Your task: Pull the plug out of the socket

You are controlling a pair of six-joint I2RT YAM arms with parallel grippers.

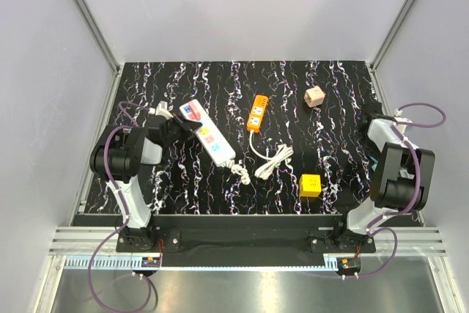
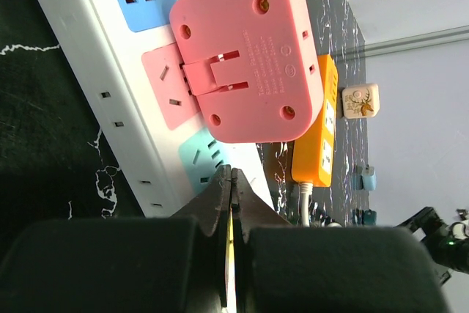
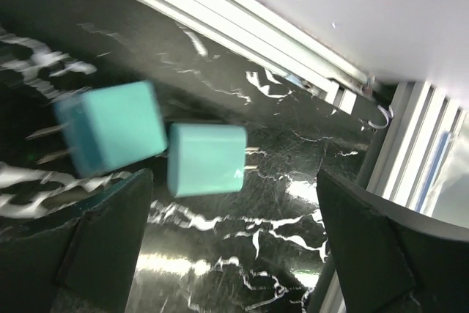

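**Plug free by the right gripper, socket steadied on the left**

The socket (image 1: pixel 209 135) lies left of centre on the table (image 1: pixel 337 78). Its long axis slants from far-left to near-right. The left arm is much the nearer. The left gripper (image 2: pixel 231 181) is pressed shut on nothing, its tips right at the socket's long side beside the teal outlet, apparently steadying it. A pink adapter (image 2: pixel 245 56) sits over the pink outlet with its folded-prong back toward the wrist camera. Whether it is seated I cannot tell.

The plug (image 3: pixel 205 159), a small teal cube with bare prongs, is well apart from the socket, on the right side by the right arm. The right gripper (image 3: pixel 234 181) stands wide and holds nothing, and the plug shows between its fingers against the table. A blurred teal block (image 3: pixel 110 135) is just beside the plug, its prongs pointing the other way. It could be a twin or a reflection; I cannot tell which.

If it is seated, the pull is not yet done, and the pink adapter should come out next. The right arm has the frame rail (image 3: pixel 242 27) and the table edge close by, so its open room is upward and toward the middle. After the pull the left gripper should lift straight off, clear of the adapter. The orange strip (image 1: pixel 256 113) is well apart.
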